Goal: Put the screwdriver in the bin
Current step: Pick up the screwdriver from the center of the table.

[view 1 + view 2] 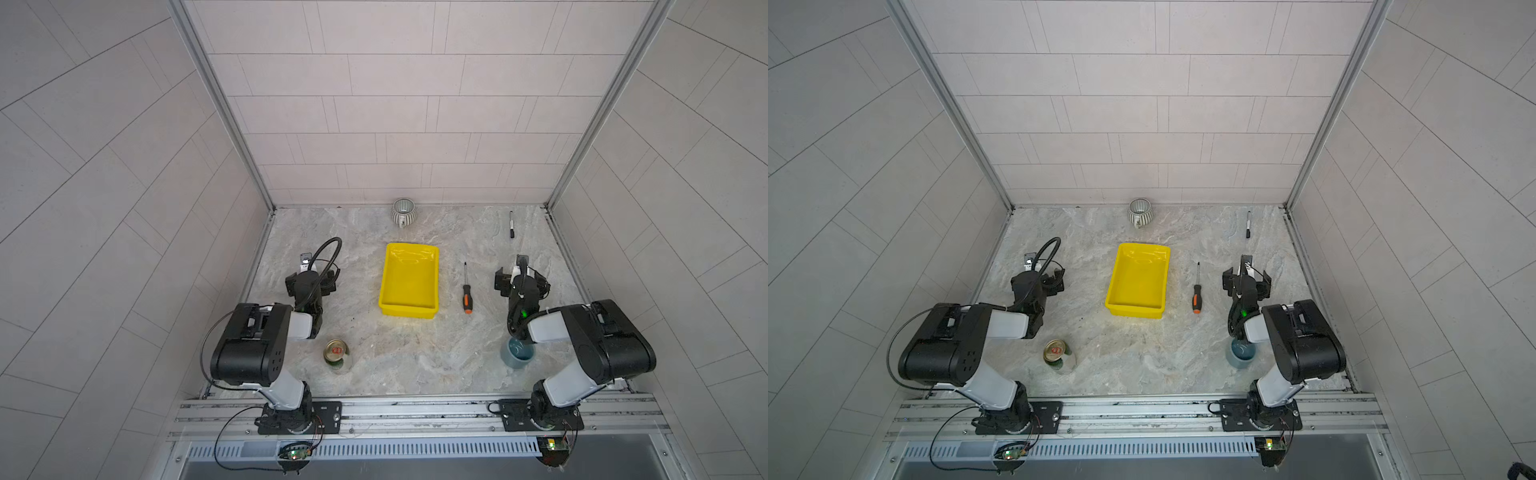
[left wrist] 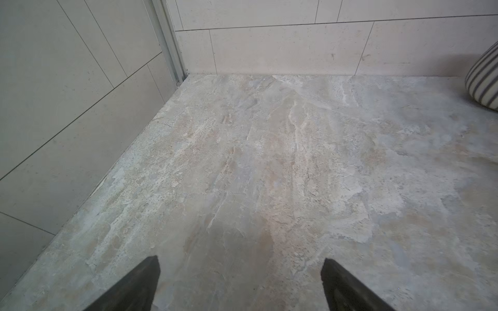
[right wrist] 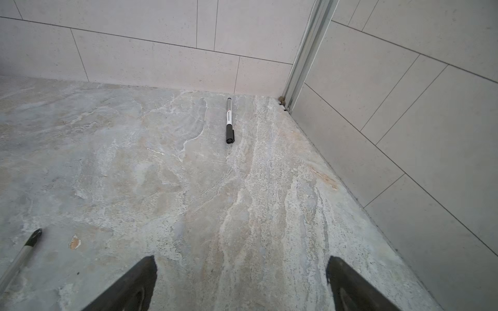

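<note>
Marble worktop (image 1: 415,365), yellow bin (image 1: 408,311) at centre, left hand (image 2: 239,259) and right hand (image 3: 241,259) both spread, blue cup (image 1: 515,358) half hidden under right arm, screwdriver (image 1: 467,293) flat on worktop right of bin, touching neither bin nor hand, handle cut off in right wrist view

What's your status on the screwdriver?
Left gripper open, right gripper open, both empty. Screwdriver on table beside bin. Nothing between them.

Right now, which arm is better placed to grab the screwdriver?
Right. The screwdriver lies between the bin and the right gripper, whose jaws stand open and empty. The left gripper is on the bin's other side and would likely have to reach across it.
</note>
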